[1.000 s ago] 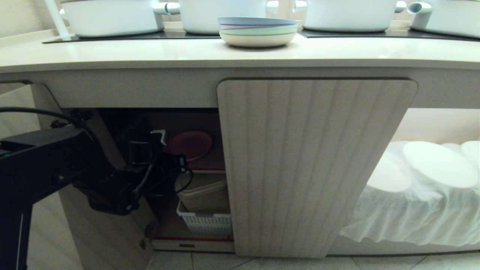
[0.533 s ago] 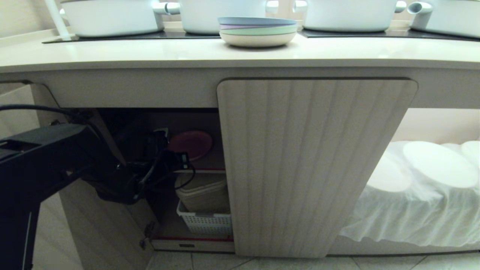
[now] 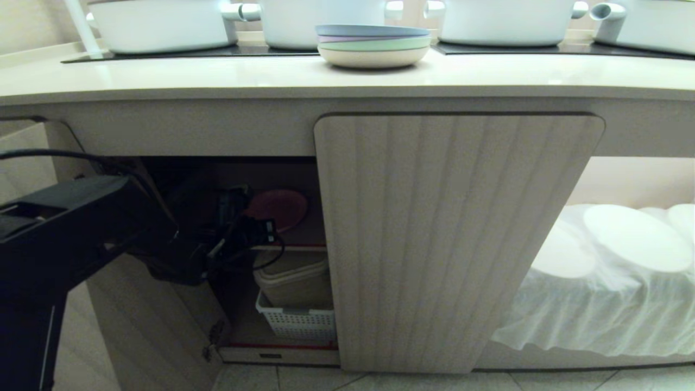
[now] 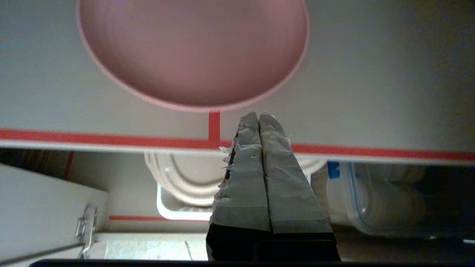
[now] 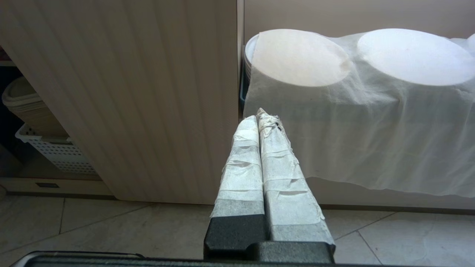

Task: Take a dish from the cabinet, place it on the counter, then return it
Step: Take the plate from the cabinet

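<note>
So the left gripper (image 4: 258, 115) is inside the cabinet (image 3: 459, 239), fingers pressed together holding nothing, just short of the dish (image 4: 193, 52) on the red-edged shelf (image 4: 371, 151). Right gripper (image 5: 263, 113) is pressed together too, hanging by the door.

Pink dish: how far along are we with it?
Done: one cabinet door stands open. The dish lies on the red-edged shelf, ungrasped. In hand: the left gripper, shut and empty, is by the shelf's edge just short of the dish. Whether the dish has already been to the counter cannot be told.
</note>
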Motion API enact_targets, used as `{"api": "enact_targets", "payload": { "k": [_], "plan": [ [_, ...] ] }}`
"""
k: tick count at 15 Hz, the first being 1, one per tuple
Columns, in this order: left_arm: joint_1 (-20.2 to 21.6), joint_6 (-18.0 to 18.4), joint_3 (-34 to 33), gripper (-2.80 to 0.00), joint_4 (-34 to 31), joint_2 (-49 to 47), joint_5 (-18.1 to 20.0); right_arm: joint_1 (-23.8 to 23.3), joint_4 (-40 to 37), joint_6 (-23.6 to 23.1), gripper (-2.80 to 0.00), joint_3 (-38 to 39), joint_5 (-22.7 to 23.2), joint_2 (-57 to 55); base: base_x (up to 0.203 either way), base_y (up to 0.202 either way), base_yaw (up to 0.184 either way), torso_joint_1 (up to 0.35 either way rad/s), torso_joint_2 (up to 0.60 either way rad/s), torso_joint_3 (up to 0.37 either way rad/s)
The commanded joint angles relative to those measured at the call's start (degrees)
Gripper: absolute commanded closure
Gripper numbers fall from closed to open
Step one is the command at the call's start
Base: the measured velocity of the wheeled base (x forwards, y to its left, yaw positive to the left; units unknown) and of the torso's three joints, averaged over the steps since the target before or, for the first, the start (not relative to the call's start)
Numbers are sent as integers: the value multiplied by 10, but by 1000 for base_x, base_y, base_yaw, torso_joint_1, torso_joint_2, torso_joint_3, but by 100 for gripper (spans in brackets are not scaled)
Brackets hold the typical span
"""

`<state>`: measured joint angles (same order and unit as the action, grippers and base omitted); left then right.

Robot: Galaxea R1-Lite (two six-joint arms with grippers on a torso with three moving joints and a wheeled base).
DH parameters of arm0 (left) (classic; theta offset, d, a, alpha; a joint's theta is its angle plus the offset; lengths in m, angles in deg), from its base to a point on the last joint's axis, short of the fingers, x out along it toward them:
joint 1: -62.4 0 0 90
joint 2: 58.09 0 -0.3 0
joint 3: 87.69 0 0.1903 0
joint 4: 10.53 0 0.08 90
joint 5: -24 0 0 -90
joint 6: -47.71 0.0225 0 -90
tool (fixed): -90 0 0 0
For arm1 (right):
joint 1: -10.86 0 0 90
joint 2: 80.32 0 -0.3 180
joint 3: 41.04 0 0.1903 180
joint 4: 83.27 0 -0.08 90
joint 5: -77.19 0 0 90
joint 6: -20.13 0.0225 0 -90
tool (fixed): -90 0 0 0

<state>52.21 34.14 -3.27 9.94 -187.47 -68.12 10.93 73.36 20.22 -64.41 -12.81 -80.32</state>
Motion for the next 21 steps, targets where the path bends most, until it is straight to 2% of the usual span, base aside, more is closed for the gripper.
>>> {"api": "enact_targets", "payload": {
  "k": [1, 8, 12, 14, 16, 17, 19, 21],
  "plan": [
    [0, -6, 26, 0, 0, -15, 0, 0, 0, 0, 0, 0, 0, 0, 0, 0, 0, 0, 0, 0],
    [2, -15, 79, 0, -68, -33, 0, 0, 0, 1, 0, 0, 0, 0, 0, 0, 0, 0, 0, 0],
    [2, -54, 90, 0, -82, -34, -1, 0, 0, 2, 0, 0, 0, 0, 0, 0, 0, 0, 0, 0],
    [2, -67, 91, 0, -84, -35, -21, 0, 0, 2, 0, 0, 0, 0, 0, 0, 0, 0, 0, 0],
    [3, -76, 100, 0, -112, -36, -44, 0, 0, 2, 0, 0, 0, 0, 0, 0, 0, 0, 0, 0],
    [3, -92, 112, 0, -122, -36, -51, 0, 0, 2, 0, 0, 0, 0, 0, 0, 0, 0, 0, 0],
    [3, -118, 137, 0, -150, -36, -55, 0, 0, 2, 0, 0, 0, 0, 0, 0, 0, 0, 0, 0],
    [3, -121, 150, 0, -159, -38, -56, 0, 0, 2, 0, 0, 0, 0, 0, 0, 0, 0, 0, 0]
  ]
}}
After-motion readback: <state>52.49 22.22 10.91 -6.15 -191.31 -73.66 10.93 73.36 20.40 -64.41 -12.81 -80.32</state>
